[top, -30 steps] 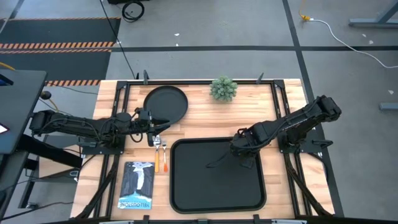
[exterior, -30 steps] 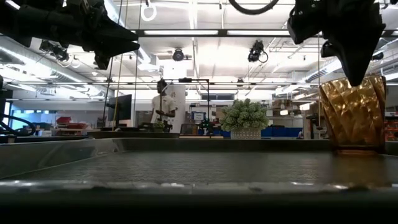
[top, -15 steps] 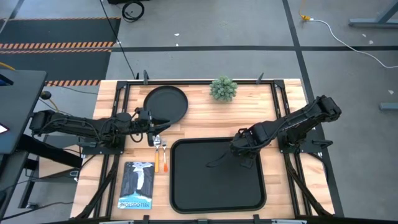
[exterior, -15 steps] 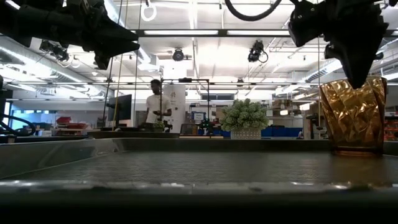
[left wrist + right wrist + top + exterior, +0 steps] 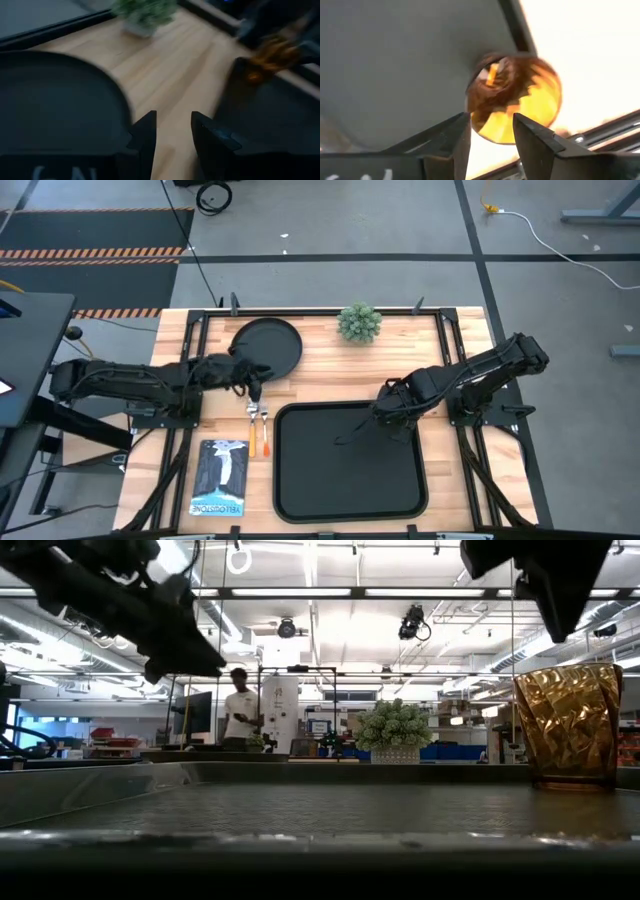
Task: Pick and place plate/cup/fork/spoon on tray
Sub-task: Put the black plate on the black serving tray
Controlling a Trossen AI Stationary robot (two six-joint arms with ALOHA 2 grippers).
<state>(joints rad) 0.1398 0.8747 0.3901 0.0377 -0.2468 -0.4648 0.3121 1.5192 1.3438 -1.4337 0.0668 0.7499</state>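
**Cup stands on the tray, both jaws parted and empty**

The right gripper [image 5: 490, 145] has its jaws apart with nothing between them, poised just above the cup [image 5: 515, 100]; the right wrist view looks down into the amber tumbler, which stands upright on the tray [image 5: 395, 65] close to its rim. From above, the right arm reaches in from the counter's right edge, bent at the elbow, its gripper [image 5: 385, 412] over the tray's [image 5: 350, 480] far right corner, where it hides the cup. The low view and the right wrist view show the cup [image 5: 567, 725] clear of the fingers, which hang above it.

The left gripper [image 5: 172, 132] also has its jaws parted and empty, hovering at the near edge of the plate [image 5: 55, 100]. From above, the left arm stretches across from the counter's left side, its gripper [image 5: 250, 377] over the plate's [image 5: 268, 345] edge. The fork [image 5: 252, 425] and spoon [image 5: 265, 430] lie side by side on the counter [image 5: 330, 370], between a booklet [image 5: 220, 475] and the tray. A potted plant [image 5: 359, 323] sits at the far edge. A person [image 5: 238, 710] stands in the room behind.
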